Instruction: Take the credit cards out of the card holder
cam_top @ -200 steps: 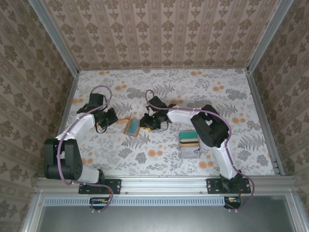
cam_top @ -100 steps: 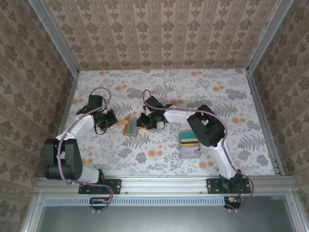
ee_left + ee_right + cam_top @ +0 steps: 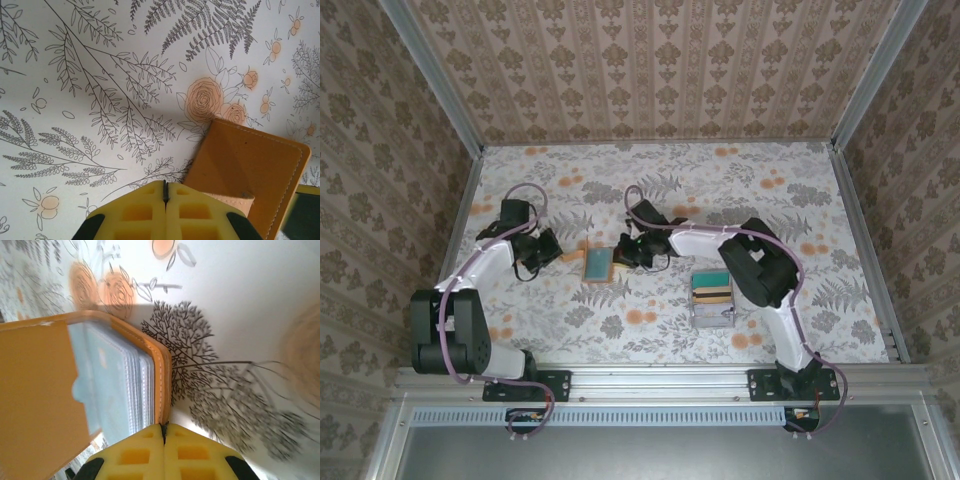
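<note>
Holder (image 3: 597, 264) open on table (image 3: 770, 190), left of centre, squarely between both grippers. Orange outside, grey-blue inside face up in top view. From right wrist: orange panel with a small notch in its edge lying over pale blue face, stack of clear sleeve edges beside the outer edge, orange rim wrapping round. Can't separate individual cards from the sleeves there. From left wrist: plain orange cover, rounded corner, stitch line along the border, tan strip at its near edge.

Left gripper (image 3: 165, 192): pads pressed together, no gap, at holder's left flap. Tan strip right against one pad, but can't tell whether anything is actually pinched.

Right gripper (image 3: 164, 434): pads nearly together, orange rim running straight into the seam between them. Clamped on holder's right edge by the look of it.

Around: grey tray (image 3: 712, 320) to near-right of holder, well apart, teal and yellow layers in it. Right arm's elbow just beside tray's far-right corner, forearm reaching left across table to holder. Left arm curving in from near-left. Both wrists crowding holder's two sides, with its inner face in plain sight from overhead.
</note>
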`<act>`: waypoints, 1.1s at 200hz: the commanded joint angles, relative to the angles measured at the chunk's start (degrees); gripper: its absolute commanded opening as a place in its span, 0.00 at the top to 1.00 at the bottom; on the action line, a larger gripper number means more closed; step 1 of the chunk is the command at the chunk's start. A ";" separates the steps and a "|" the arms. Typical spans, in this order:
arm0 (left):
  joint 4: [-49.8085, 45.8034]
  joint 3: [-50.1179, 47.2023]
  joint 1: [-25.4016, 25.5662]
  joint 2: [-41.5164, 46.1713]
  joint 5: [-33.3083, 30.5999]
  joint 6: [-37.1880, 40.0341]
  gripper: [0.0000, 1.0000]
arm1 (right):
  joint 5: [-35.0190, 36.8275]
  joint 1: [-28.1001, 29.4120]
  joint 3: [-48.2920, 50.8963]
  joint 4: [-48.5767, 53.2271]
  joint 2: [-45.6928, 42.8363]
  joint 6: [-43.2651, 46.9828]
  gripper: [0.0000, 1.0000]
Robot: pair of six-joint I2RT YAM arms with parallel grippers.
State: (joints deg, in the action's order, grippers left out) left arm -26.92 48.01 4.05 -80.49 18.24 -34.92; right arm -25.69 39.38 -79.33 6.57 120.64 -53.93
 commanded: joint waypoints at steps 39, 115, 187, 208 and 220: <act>2.21 -0.98 -0.29 -2.62 2.19 -1.05 1.00 | 3.00 -3.08 0.81 7.98 -12.15 5.87 1.00; 0.67 -0.81 -0.12 -5.21 -0.22 1.56 1.00 | 2.62 -2.91 0.57 10.42 -8.29 7.84 0.91; -6.73 3.40 0.46 -2.86 -5.44 4.39 0.46 | 1.90 -1.76 -1.49 9.14 -3.22 8.03 0.77; -8.91 6.73 1.84 -0.55 -6.03 5.54 0.38 | 1.87 -1.67 -1.46 8.78 -3.15 8.01 0.76; -9.82 8.50 3.43 -0.19 -5.77 6.16 0.37 | 1.75 -1.58 -1.52 8.73 -2.97 7.97 0.76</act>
State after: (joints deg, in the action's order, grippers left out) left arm -33.10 51.59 4.99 -83.59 13.19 -31.27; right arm -23.14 37.41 -79.13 15.22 117.10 -46.61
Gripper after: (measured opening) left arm 0.618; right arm 0.236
